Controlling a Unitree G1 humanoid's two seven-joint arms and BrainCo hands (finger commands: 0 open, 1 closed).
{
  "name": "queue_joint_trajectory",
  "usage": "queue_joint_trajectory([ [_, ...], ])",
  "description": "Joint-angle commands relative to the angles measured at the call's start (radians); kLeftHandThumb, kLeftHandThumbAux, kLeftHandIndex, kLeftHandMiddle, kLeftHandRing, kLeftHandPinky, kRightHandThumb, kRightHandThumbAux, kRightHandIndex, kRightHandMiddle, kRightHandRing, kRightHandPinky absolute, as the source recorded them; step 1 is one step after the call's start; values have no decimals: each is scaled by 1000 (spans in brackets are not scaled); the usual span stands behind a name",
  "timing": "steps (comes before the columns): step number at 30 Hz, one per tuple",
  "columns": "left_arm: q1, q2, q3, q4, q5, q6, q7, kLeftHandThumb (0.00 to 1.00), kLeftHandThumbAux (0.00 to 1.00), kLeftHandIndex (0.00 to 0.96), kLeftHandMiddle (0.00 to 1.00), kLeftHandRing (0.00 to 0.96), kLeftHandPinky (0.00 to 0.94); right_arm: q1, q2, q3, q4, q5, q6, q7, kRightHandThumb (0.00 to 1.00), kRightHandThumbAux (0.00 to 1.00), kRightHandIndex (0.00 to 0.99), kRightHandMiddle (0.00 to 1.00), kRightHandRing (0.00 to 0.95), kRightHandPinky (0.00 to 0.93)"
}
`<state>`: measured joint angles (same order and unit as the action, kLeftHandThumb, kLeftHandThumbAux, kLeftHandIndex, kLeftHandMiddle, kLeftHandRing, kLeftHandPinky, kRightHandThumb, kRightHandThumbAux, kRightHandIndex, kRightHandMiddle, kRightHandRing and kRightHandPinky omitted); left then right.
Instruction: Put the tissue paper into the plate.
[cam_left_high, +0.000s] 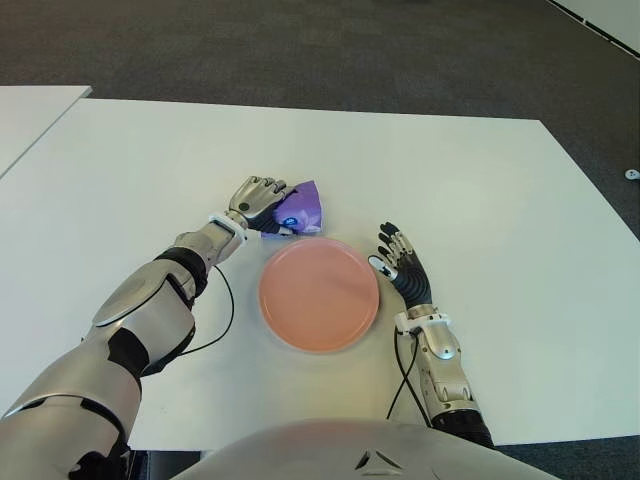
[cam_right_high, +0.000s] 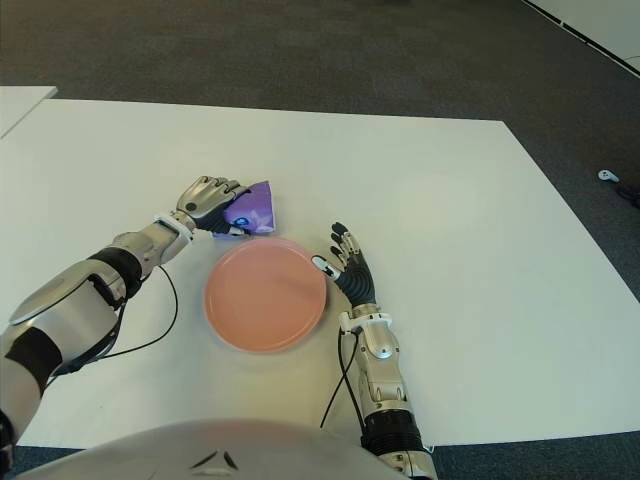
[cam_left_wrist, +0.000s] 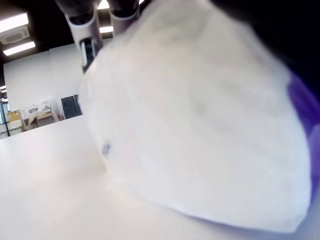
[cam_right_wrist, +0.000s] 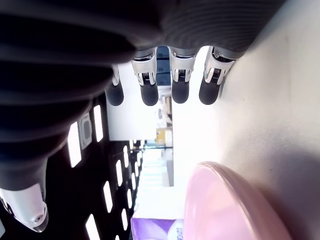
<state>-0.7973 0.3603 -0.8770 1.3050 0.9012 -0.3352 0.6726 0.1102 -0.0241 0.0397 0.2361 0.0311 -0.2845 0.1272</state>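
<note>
1. The left hand (cam_left_high: 258, 199) was out on the white table (cam_left_high: 500, 200), fingers curled over a purple tissue pack (cam_left_high: 302, 208) — clamped on it from the robot's left side.
2. The pack itself sat on the table just past the far-left edge of the pink plate (cam_left_high: 319, 293), so close to the rim I couldn't tell if they touched. It was not in the plate.
3. In the left wrist view the pack (cam_left_wrist: 200, 125) filled nearly everything: a big pale face with a purple edge, pressed close against the palm, with a couple of fingers (cam_left_wrist: 82, 22) showing over its top.
4. The right hand (cam_left_high: 402, 262) was just beside the plate's right edge, fingers spread and relaxed, holding nothing. I couldn't tell whether it actually touched the table.
5. The right wrist view backed that up — four straight fingertips (cam_right_wrist: 150, 92) apart from each other, the plate's pink rim (cam_right_wrist: 225, 200) close by and a bit of the purple pack (cam_right_wrist: 155, 230) beyond it.
6. A black cable (cam_left_high: 225, 310) looped on the table beside the left forearm, and another (cam_left_high: 403, 365) ran along the right wrist.
</note>
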Motion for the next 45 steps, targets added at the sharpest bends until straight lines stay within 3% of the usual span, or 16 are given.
queue_joint_trajectory([
  [1, 105, -11, -22, 57, 32, -8, -67, 720, 700, 443, 840, 813, 809, 49, -2, -2, 101, -6, 70, -5, 97, 630, 0, 0, 0, 0],
  [5, 90, -8, -9, 57, 24, -4, -66, 720, 700, 443, 845, 818, 815, 44, -2, -2, 112, -7, 61, -2, 98, 628, 0, 0, 0, 0],
  [9, 28, 25, 52, 48, -28, -37, -110, 719, 701, 443, 847, 817, 808, 39, -3, -2, 123, -7, 56, -1, 93, 630, 0, 0, 0, 0],
  [13, -36, 54, 168, 23, -135, -80, -189, 718, 701, 443, 824, 797, 771, 37, -3, -5, 134, -1, 44, 2, 78, 632, 0, 0, 0, 0],
  [19, -70, 76, 324, -12, -270, -140, -258, 719, 701, 443, 797, 776, 765, 31, -1, -5, 144, -2, 31, -1, 73, 627, 0, 0, 0, 0],
  [22, -77, 95, 396, -66, -337, -209, -281, 721, 700, 443, 792, 777, 776, 30, 1, -3, 143, -7, 27, -6, 71, 622, 0, 0, 0, 0],
  [27, -59, 126, 475, -176, -399, -296, -322, 724, 699, 444, 798, 789, 798, 29, 1, -1, 140, -12, 28, -14, 71, 610, 0, 0, 0, 0],
  [32, 18, 176, 517, -376, -417, -376, -358, 729, 697, 444, 812, 806, 817, 26, 6, -1, 149, -15, 29, -25, 79, 605, 0, 1, 0, 0],
  [45, 128, 212, 569, -614, -377, -396, -394, 731, 696, 444, 826, 823, 828, 15, 12, 3, 164, -17, 27, -28, 72, 595, 0, 1, 0, 0],
])
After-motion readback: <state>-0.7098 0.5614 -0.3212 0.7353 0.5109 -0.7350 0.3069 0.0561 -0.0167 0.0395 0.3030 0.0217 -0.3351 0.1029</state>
